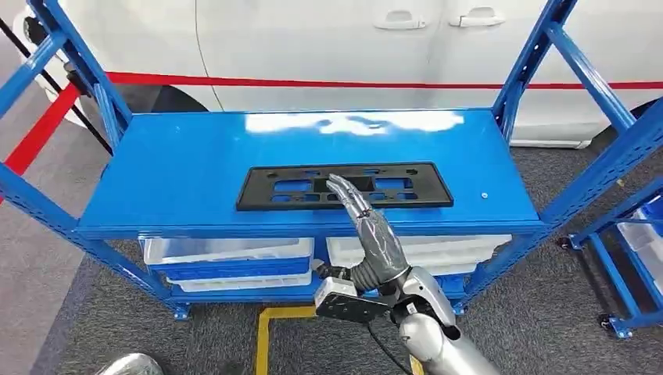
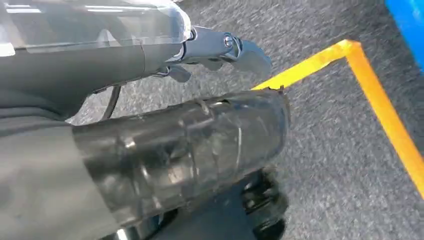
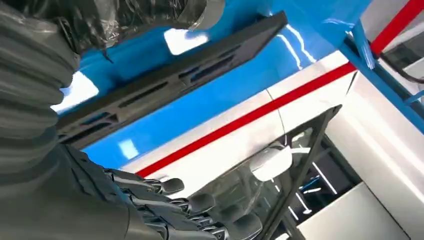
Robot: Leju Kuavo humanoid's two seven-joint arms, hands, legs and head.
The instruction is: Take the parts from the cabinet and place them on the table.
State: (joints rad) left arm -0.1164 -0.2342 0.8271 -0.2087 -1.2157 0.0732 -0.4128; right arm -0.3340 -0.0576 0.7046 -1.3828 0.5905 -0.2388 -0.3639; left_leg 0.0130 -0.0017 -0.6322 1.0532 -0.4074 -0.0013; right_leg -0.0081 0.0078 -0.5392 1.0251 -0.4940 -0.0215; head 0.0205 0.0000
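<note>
A flat black plastic frame with several slots lies on the top shelf of the blue cabinet. My right hand reaches up over the shelf's front edge, its fingers stretched out above the frame's near middle and holding nothing. In the right wrist view the frame runs between the thumb and the spread dark fingers, with a gap on both sides. My left hand hangs low over the grey carpet; its fingers stretch out past its plastic-wrapped cover.
Two white bins sit on the shelf below. A white car with a red belt stretched in front of it stands close behind the cabinet. Another blue rack is at the right. Yellow tape marks the floor.
</note>
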